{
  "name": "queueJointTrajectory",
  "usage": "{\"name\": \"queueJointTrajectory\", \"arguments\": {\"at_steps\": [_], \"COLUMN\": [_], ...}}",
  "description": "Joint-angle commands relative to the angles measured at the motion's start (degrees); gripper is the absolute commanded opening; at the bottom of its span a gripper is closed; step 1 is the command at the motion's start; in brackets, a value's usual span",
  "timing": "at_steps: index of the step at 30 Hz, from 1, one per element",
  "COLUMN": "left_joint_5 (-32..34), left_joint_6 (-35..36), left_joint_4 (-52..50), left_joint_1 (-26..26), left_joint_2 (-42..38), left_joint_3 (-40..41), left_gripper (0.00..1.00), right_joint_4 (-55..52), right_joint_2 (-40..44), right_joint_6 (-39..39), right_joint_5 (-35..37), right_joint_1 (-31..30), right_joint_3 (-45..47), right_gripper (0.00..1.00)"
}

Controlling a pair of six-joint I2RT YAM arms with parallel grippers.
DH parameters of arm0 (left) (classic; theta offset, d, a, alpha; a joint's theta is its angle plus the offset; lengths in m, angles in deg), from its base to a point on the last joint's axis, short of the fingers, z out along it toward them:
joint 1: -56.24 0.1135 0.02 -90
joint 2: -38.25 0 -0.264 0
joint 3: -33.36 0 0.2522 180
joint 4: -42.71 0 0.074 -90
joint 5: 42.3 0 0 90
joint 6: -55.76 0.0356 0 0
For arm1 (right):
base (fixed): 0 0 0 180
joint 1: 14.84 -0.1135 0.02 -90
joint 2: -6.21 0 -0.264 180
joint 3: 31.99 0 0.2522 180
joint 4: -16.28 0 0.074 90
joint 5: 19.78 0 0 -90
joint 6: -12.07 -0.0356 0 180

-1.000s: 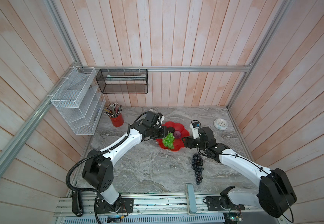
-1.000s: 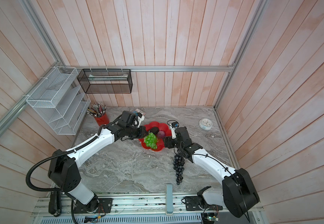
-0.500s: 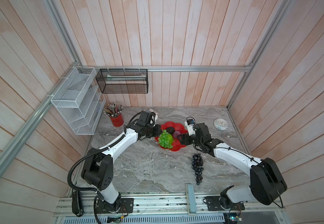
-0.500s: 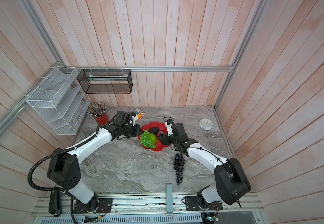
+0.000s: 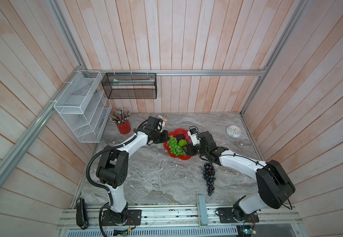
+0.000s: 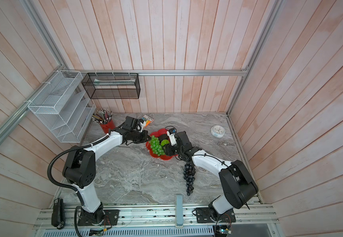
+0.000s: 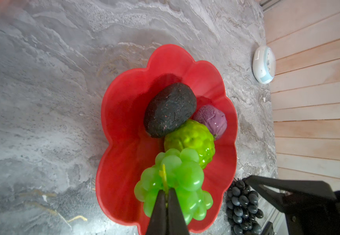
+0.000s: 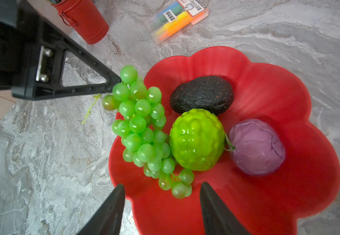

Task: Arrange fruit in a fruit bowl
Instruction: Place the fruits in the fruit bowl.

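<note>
The red scalloped fruit bowl (image 5: 178, 158) (image 8: 266, 85) holds the black avocado (image 8: 201, 94), the bumpy lime-green fruit (image 8: 195, 140) and the small purple fruit (image 8: 256, 146). The green grape bunch (image 5: 174, 146) (image 8: 140, 126) lies along the bowl's left side, its top over the rim. My left gripper (image 7: 166, 190) (image 5: 165, 138) is shut on that bunch's stem. My right gripper (image 8: 162, 184) (image 5: 187, 149) hangs open over the bowl's near edge, the bunch's tail end just off its fingertips, ungripped. The dark grape bunch (image 5: 208, 176) (image 7: 240, 203) lies on the table beside the right arm.
A red pencil cup (image 5: 123, 127) stands at the back left, with a pack of highlighters (image 8: 177, 20) near it. A white round clock (image 5: 233, 130) lies at the back right. Wire racks (image 5: 80, 106) hang on the left and back walls.
My left gripper has drawn back to the left with the green bunch's stem. My right gripper has moved in over the bowl's near edge and its jaws have narrowed.
</note>
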Motion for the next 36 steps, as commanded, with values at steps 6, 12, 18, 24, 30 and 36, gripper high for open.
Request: {"name": "queueJointTrajectory", "arguments": {"at_steps": [6,12,18,24,30,36], "left_joint_5": [-5.4,-6.9,-8.0,-3.8,2.0,3.1], "left_joint_6": [3.0,4.4,4.9,6.4,6.2,1.8], "left_joint_4": [1.1,1.0,0.6,-2.7,-4.3,-1.4], "left_joint_1": [1.8,2.0,2.0,2.0,1.8,1.1], "left_joint_2": [5.7,9.3,11.4,6.7,-4.2,-15.4], "left_joint_3": [-6.1,-9.2,-12.7,-12.8,-4.4,8.0], "left_gripper": [0.19,0.34,0.44,0.54,0.55,0.54], "right_joint_4": [1.8,1.1,-2.1,-7.8,-16.2,-25.4], "right_joint_2": [-2.8,-1.6,2.0,10.0,19.7,26.4], "right_joint_6": [-0.6,-0.5,-0.6,-3.6,-6.7,-9.7], "right_joint_5": [-1.7,-1.1,0.7,1.7,7.8,10.2], "right_joint_1": [-1.1,-1.0,-0.5,2.9,6.6,11.5], "right_joint_3": [-1.4,-2.0,-2.5,-0.5,4.4,9.1], "right_gripper": [0.59,0.59,0.59,0.59,0.59,0.59]}}
